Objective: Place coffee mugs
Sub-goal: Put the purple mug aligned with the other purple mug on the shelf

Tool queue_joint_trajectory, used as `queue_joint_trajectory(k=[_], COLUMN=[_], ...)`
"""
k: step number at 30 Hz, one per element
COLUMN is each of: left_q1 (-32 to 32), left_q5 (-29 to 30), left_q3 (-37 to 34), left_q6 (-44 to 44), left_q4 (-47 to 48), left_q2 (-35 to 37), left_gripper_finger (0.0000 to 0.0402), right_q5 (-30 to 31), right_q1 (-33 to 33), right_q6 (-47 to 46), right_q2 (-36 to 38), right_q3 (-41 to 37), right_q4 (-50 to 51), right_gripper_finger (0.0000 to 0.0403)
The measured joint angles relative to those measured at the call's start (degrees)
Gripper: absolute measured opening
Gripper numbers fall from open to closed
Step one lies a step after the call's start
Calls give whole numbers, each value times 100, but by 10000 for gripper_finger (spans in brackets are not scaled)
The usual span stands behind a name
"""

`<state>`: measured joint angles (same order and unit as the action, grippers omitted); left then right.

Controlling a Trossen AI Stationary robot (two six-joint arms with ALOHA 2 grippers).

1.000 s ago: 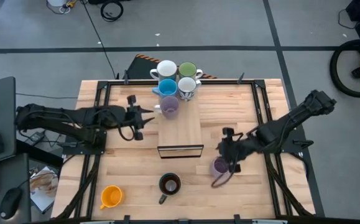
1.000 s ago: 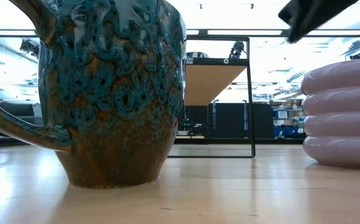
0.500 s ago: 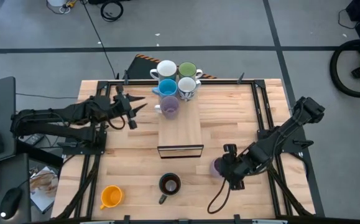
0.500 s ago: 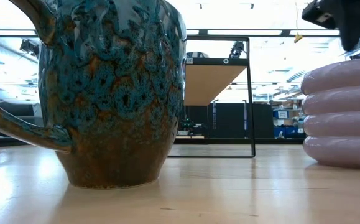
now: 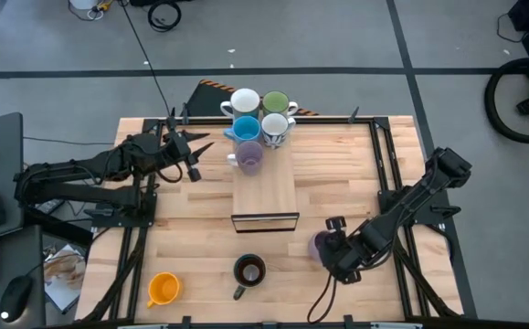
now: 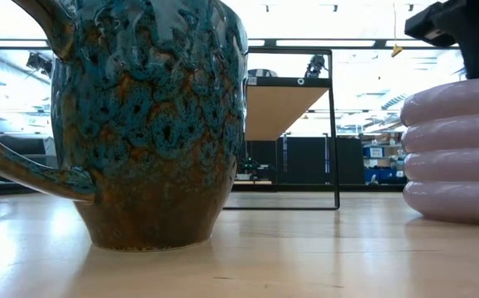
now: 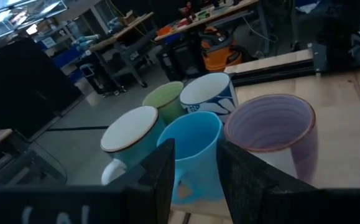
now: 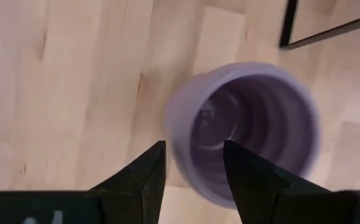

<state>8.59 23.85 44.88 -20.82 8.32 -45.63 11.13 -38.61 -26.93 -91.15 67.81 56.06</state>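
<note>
Right claw (image 8: pixel 192 163) hovers released above the lilac mug (image 8: pixel 249 127) near the bench's (image 5: pixel 392 292) front right; lower one finger inside the rim, one outside, then clench squarely. Left claw (image 7: pixel 194 163), released, waits beside the mug cluster (image 5: pixel 258 117) at the back edge.

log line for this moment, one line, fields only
task: place coffee mugs | right gripper: open, over ribbed lilac mug on table | left gripper: open, beside five mugs on wooden board | dark mug, orange mug: untouched
</note>
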Motion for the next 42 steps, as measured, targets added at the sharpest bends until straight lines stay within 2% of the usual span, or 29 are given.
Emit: queue_joint_trajectory(k=[7, 11, 21, 25, 28, 36, 42], left_q1=[-1, -2, -3, -7, -29, -213, -283], left_q5=[-14, -14, -26, -646, -1088, -1151, -1153], left_q3=[0, 0, 0, 0, 0, 14, 630], left_q6=[13, 24, 260, 693, 1049, 1624, 2119], left_q4=[12, 10, 9, 107, 176, 438, 1473], left_q2=[0, 0, -2, -2, -2, -2, -9], left_gripper_finger=[125, 125, 125, 125, 125, 125, 125], right_q5=[-268, -329, -589, -512, -330, -201, 114], right_q1=[-29, 22, 298, 488, 753, 1964, 2973], right_q6=[108, 105, 117, 119, 235, 1187, 2166], right_q2=[-520, -696, -557, -237, 67, 870, 858], right_q3=[-7, -7, -11, -11, -11, 52, 893], right_q4=[-10, -12, 276, 969, 1360, 1757, 2049], right_gripper_finger=[170, 158, 69, 39, 37, 46, 42])
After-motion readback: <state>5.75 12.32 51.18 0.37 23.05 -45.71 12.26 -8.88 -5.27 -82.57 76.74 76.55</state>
